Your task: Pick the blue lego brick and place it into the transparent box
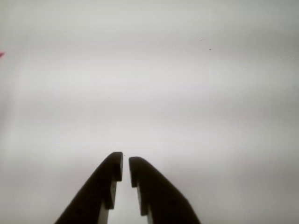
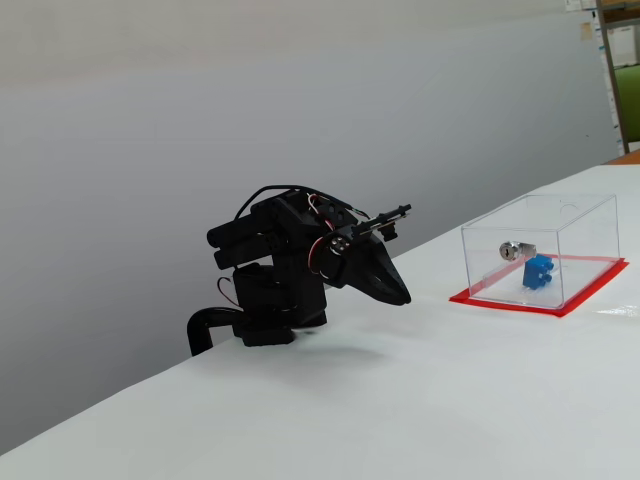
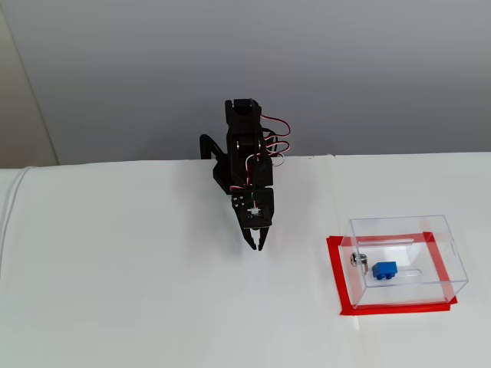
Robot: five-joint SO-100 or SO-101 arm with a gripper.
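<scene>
I see the blue lego brick point(image 3: 385, 268) lying inside the transparent box point(image 3: 404, 261) on the desk point(image 3: 138, 291). My tool point(image 3: 257, 246) hangs well apart, fingers nearly pressed together, pinching nothing.

white table point(image 3: 115, 291) | on it: transparent box point(image 3: 430, 230) on red base, black arm base point(image 2: 262, 325)

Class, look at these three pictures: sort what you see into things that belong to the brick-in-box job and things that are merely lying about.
Belongs to the job:
- blue lego brick, already inside the box
- transparent box on its red base
- gripper, empty, jaws nearly closed

Merely there:
- silver lock on the box wall
- white table
- grey wall
</scene>
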